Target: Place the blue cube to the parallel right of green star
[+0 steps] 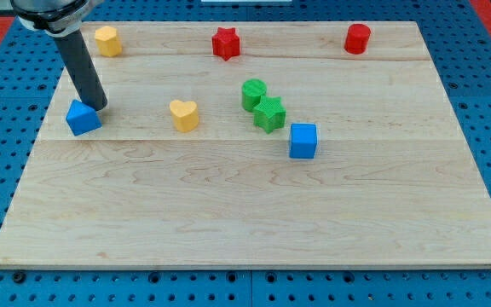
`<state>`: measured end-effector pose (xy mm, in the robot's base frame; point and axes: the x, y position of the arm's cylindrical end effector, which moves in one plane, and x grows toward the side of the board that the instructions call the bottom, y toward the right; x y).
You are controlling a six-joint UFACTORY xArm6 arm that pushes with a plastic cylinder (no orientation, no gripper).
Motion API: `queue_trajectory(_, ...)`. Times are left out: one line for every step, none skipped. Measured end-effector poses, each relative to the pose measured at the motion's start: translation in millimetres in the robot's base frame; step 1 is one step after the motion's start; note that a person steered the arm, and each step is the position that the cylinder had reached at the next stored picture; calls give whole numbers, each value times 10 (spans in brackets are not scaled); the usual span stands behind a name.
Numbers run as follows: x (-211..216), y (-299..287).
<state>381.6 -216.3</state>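
Blue cube (303,141) sits just lower right of green star (269,113).
My tip (98,107) far left, touching blue pentagon-like block (83,118); no claw, state can't tell.

Wide bare board (228,213) is lying open along the whole bottom edge and right side. My tip (98,107) is standing near the left edge, seemingly touching the blue block (83,117). The green cylinder (254,93) and green star (269,113) are crowding together mid-board, the blue cube (303,141) just beside them, the yellow heart (184,114) leftward.

One view, high, angled down, whole board (254,247)
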Motion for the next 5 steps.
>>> queue_trajectory(-147, 420)
queue_trajectory(-325, 1238)
queue_trajectory(-182, 1881)
queue_trajectory(235, 2070)
queue_trajectory(496, 2320)
